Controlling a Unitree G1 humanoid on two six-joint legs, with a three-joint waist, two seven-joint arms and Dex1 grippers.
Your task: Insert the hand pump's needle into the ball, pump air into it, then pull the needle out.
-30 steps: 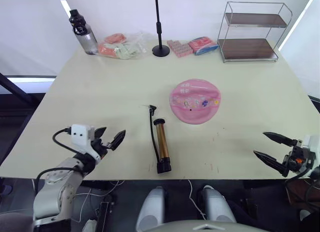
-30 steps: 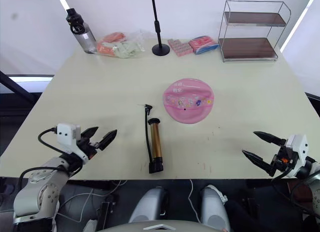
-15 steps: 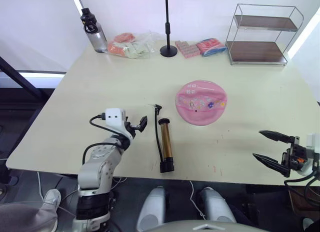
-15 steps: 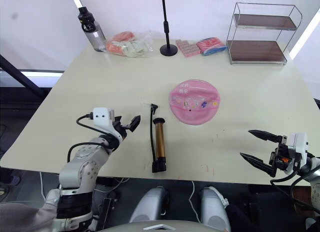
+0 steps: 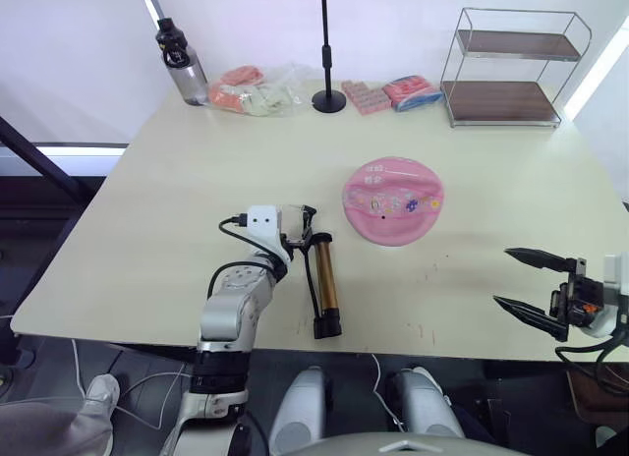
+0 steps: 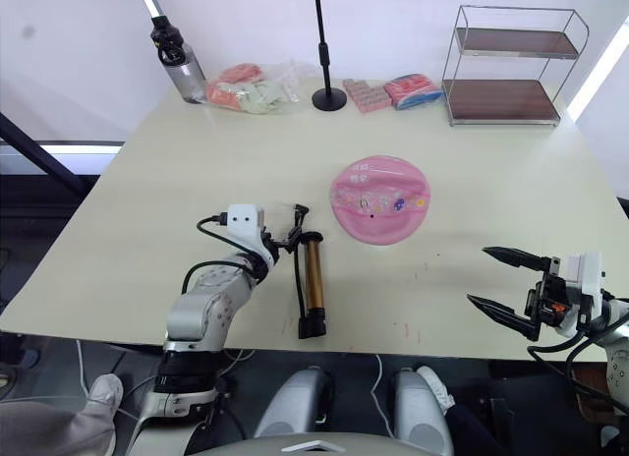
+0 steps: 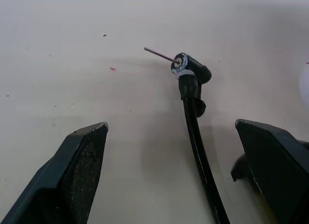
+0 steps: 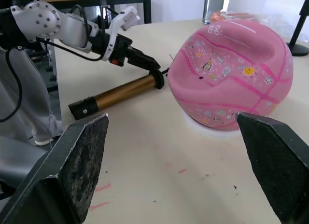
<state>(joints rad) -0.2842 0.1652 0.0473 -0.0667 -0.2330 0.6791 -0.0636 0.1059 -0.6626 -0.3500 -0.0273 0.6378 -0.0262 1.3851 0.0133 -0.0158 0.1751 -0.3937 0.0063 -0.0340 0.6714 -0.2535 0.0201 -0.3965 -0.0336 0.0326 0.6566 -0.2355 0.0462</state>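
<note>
Two head views: hand pump (image 5: 321,284) lies mid-table (image 5: 157,191), long axis running near-to-far, hose/needle end far; ball (image 5: 392,199) sits just beyond-right of it, flattish; left gripper (image 6: 285,242) is right at the hose end, so nearer by far, right gripper (image 5: 531,287) hangs well apart off the near-right table edge, jaws apart. L wrist view: jaws wide apart, straddling the hose (image 7: 199,151), needle (image 7: 159,54) straight ahead, flat on table, pointing sideways. R wrist view: jaws wide open, ball ahead, pump to its side.

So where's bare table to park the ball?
Bare: the stretch between the ball and the right pincer, and the band between the ball and the back row. Crowded: around the hand pump, where the left pincer sits.
</note>
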